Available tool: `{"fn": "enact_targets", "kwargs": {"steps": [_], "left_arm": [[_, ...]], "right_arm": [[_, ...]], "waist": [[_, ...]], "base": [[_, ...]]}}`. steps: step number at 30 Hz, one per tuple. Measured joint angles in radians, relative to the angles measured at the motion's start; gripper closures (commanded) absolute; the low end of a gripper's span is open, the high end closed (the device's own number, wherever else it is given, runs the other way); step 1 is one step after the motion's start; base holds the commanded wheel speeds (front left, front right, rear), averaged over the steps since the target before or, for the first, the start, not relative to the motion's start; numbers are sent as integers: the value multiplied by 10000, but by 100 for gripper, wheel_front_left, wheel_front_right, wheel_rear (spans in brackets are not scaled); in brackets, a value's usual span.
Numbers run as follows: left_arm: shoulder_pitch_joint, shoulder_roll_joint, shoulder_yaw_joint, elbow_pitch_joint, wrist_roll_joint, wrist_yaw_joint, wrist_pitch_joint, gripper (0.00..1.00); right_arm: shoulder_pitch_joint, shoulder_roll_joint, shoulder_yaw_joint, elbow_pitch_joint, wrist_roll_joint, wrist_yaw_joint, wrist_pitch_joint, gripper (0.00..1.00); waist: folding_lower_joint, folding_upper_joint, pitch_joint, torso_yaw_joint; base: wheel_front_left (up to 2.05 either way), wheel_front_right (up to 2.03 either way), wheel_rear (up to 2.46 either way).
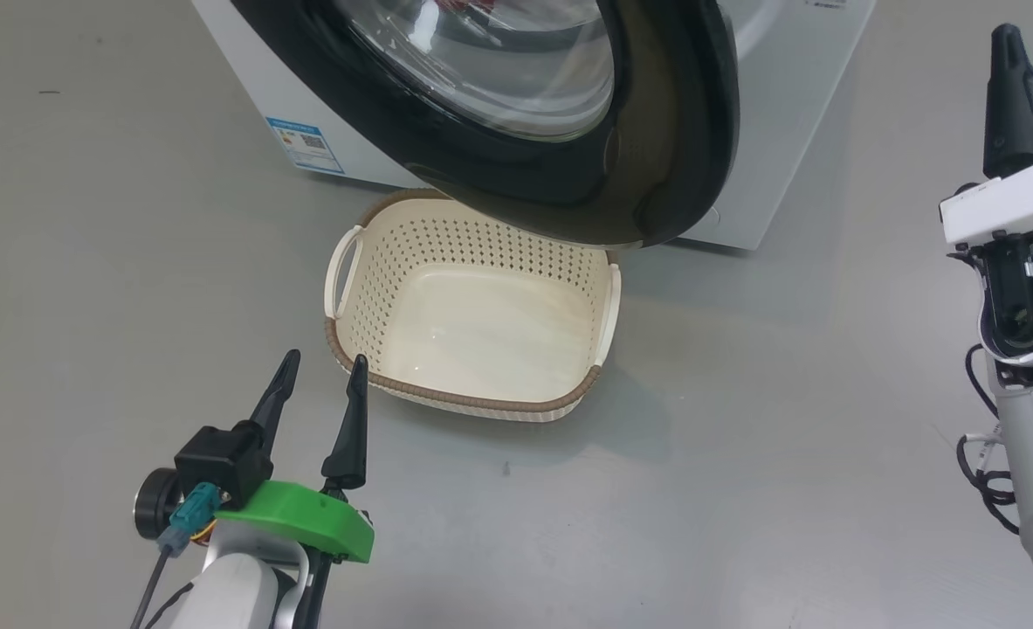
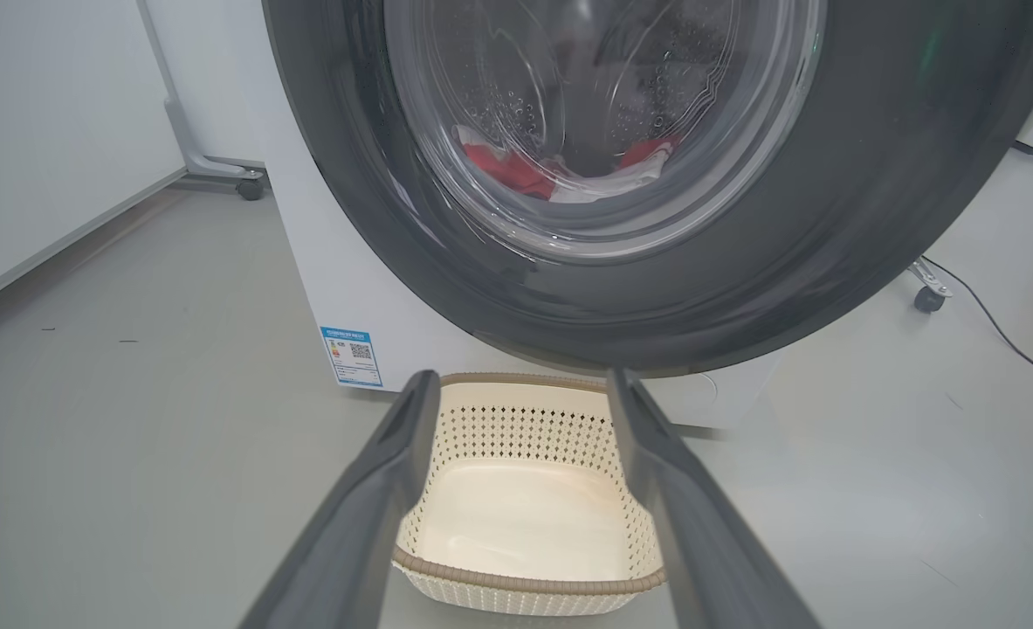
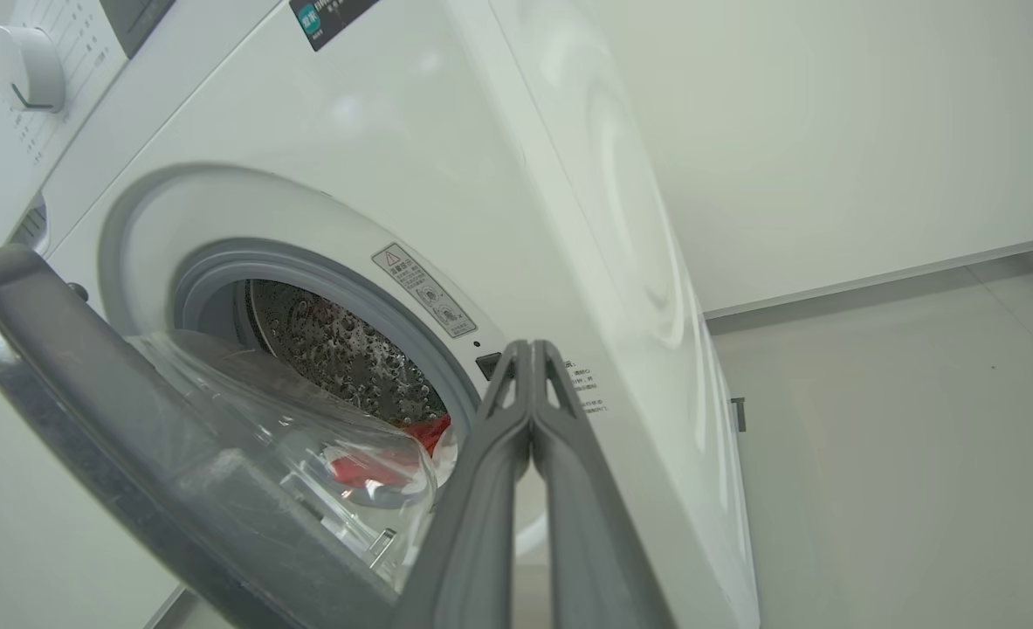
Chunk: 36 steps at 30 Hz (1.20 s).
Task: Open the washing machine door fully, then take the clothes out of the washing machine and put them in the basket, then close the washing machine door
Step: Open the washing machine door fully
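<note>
A white front-loading washing machine [image 1: 787, 114] is standing on a grey floor [image 1: 743, 454]. Its round washing machine door [image 1: 568, 188] is hanging partly open, with the black rim swung out over the far edge of the basket [image 1: 481, 249]. The basket is sitting on the floor just in front of the machine, below the door. The clothes [image 2: 516, 170], red with white, are lying inside the steel drum [image 3: 341, 349] and showing through the door's clear glass. The left gripper [image 1: 325, 359] is hovering near the basket's near left corner, its two fingers spread apart and holding nothing. The right gripper [image 3: 530, 349] is raised to the right of the machine, apart from it, with its fingers pressed together on nothing.
</note>
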State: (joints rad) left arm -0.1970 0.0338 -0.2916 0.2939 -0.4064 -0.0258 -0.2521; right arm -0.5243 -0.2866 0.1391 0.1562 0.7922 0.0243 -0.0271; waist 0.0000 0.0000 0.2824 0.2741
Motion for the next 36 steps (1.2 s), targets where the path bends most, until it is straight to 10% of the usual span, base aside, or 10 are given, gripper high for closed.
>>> {"fn": "enact_targets", "kwargs": {"steps": [36], "left_arm": [[-340,-13,-29,199,-408,31,0,0]], "right_arm": [[-2470,1743,-1254,2777,5858,-901,5049,100]], "waist": [[0,0,426,878]], "base": [[0,0,0]]}}
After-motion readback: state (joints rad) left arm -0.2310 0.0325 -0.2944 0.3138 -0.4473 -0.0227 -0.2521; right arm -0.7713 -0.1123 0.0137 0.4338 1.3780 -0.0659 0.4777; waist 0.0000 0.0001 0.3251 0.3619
